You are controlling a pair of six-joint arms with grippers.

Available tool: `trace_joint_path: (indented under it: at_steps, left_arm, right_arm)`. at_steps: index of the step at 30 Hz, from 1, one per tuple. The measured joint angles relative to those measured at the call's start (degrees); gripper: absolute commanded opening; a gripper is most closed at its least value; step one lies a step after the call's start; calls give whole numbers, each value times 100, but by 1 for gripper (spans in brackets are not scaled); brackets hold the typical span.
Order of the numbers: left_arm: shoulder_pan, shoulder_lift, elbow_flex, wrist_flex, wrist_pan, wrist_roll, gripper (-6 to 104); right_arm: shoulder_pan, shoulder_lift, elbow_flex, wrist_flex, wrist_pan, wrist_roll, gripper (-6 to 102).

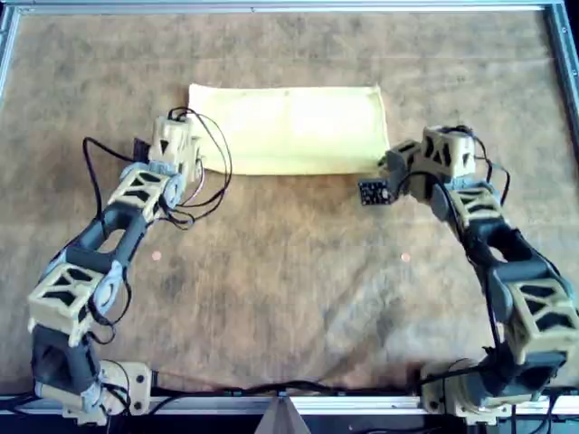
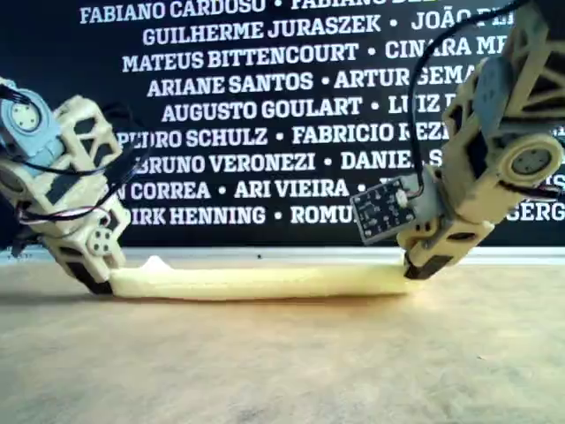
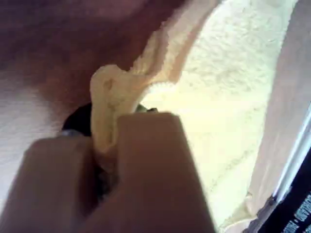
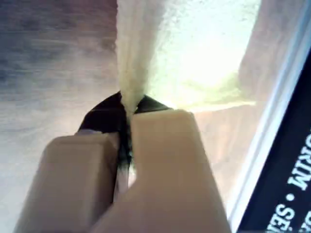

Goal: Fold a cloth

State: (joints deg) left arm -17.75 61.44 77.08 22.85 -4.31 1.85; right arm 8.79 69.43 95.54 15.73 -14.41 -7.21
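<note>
Cloth (image 1: 288, 127) is pale yellow, lying flat as a long rectangle on the brown table (image 1: 289, 289), toward the far edge in the overhead view and about centred side to side. Long axis runs left-right in the overhead view; short axis points toward and away from the arm bases. Looks doubled over: in the exterior view it reads as a low, thick strip (image 2: 256, 283) with a small raised peak near that view's left end.

Left gripper (image 1: 181, 163) sits at the cloth's near-left corner in the overhead view. Left wrist view shows its jaws pinched together on a bunched bit of hem (image 3: 109, 111), with fabric crumpled up between them and the rest of the cloth spreading out beyond.

Right gripper (image 1: 387, 167) sits at the near-right corner in the overhead view. Right wrist view shows its jaws clamped tight on a thin vertical ridge of the cloth edge (image 4: 130, 92).

Both grippers are low, at table level in the exterior view, one at each end of the strip.

A dark banner with white printed names (image 2: 265, 106) hangs behind the table. Metal rail (image 1: 289, 7) frames the table's far edge.
</note>
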Motion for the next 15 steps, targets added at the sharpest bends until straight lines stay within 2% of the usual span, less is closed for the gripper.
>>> trace_joint_path:
  at_steps: [9, 15]
  left_arm:
    - [-457, 1582, 1362, 0, 0, 0, 6]
    - [-562, 2408, 2250, 0, 0, 0, 6]
  right_arm:
    - [-18, 1020, 1072, 0, 9, 0, 0]
    - [-18, 1758, 1846, 0, 9, 0, 0]
